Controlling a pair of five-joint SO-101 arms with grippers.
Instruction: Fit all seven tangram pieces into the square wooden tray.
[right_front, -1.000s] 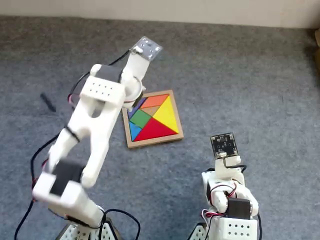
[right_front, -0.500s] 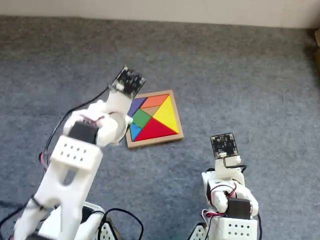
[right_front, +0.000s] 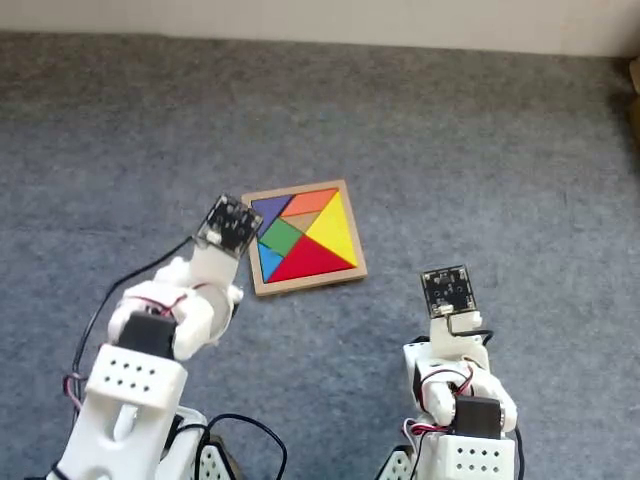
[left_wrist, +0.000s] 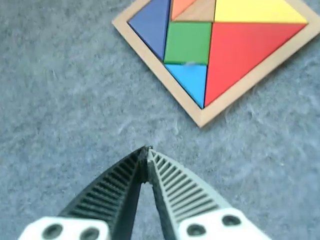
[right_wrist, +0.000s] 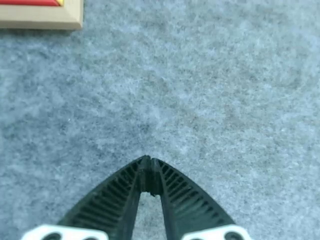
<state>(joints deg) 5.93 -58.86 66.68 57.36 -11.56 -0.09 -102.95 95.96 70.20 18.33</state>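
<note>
The left gripper (left_wrist: 146, 154) has its tips together, empty, above grey carpet (left_wrist: 60, 100). Just ahead of it lies the square wooden tray (left_wrist: 159, 67). Seven tangram pieces (left_wrist: 240, 50) fill the tray flush, and the light-blue triangle (left_wrist: 192, 80) is nearest the tips. The right gripper (right_wrist: 150, 165), likewise closed on nothing, sits well apart from the tray's corner.

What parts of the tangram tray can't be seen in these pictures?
High view: part of the wooden tray's left rim sits under the left arm's camera board.
Left wrist view: the edge cuts off the tray's far side, part of the orange piece and yellow piece.
Right wrist view: the edge cuts off the tray beyond one corner.
</note>
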